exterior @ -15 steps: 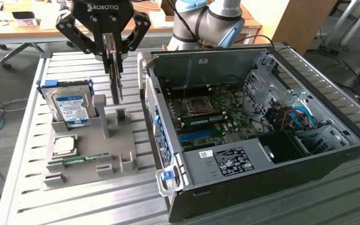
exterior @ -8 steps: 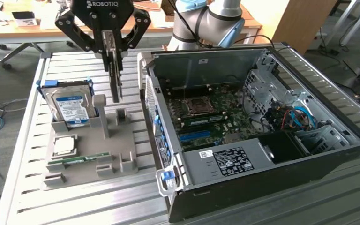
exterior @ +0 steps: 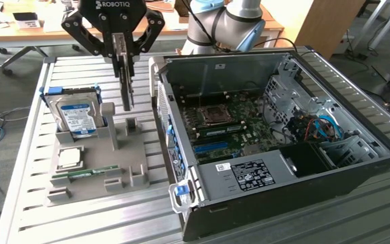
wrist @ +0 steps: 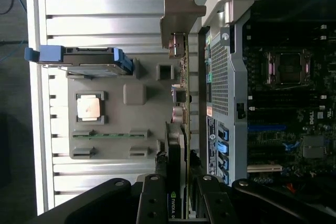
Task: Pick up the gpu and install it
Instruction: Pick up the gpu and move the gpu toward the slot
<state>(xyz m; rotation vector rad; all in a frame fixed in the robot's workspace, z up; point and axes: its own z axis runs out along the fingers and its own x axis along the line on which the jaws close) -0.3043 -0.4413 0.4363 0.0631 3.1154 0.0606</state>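
A robotics lab: a robot arm stands at a slatted metal bench, office desks behind.

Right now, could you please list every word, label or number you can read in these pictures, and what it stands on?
"ROBOTIQ": white letters on the gripper, which holds the gpu.
Hard drive label: print too small to read.
White sticker inside the computer case: too blurred to read.
Small green mark on the gpu's edge, wrist view: unreadable.
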